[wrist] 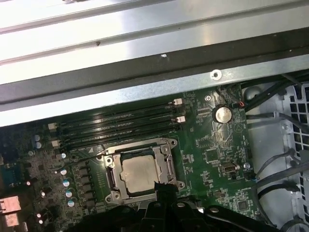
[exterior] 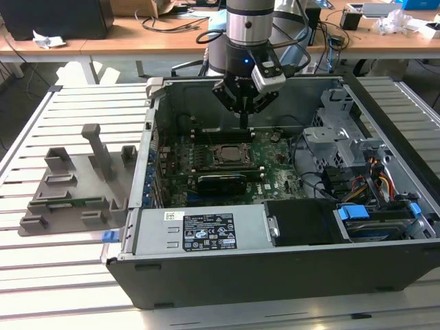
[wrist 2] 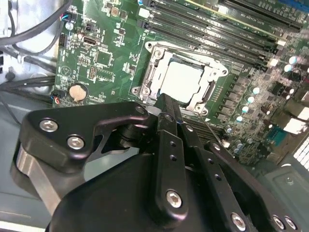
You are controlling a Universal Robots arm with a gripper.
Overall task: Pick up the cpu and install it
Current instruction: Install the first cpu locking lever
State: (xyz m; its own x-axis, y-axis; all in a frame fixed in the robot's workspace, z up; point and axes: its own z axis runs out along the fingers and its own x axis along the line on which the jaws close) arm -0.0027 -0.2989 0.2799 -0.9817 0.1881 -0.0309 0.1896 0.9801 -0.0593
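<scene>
We see the cpu (wrist: 139, 174) lying flat in the socket (wrist: 112, 186) on the green board (exterior: 275, 155), silver top up, inside the open computer case (exterior: 275, 275). The gripper (wrist 2: 166, 104) hangs straight down from the arm over the socket's edge, its fingers pressed together and holding nothing. Whether the tip touches the chip, we cannot tell. In the first wrist view, long black memory slots (wrist: 120, 123) run beside the socket, a coin battery (wrist: 222, 114) sits farther along the board, and black cables (wrist: 275, 164) cross the bare metal floor beyond it. The exterior view adds a grey tray (exterior: 69, 199) close by on the slatted table (exterior: 69, 124), at the exterior view's left of the case.
</scene>
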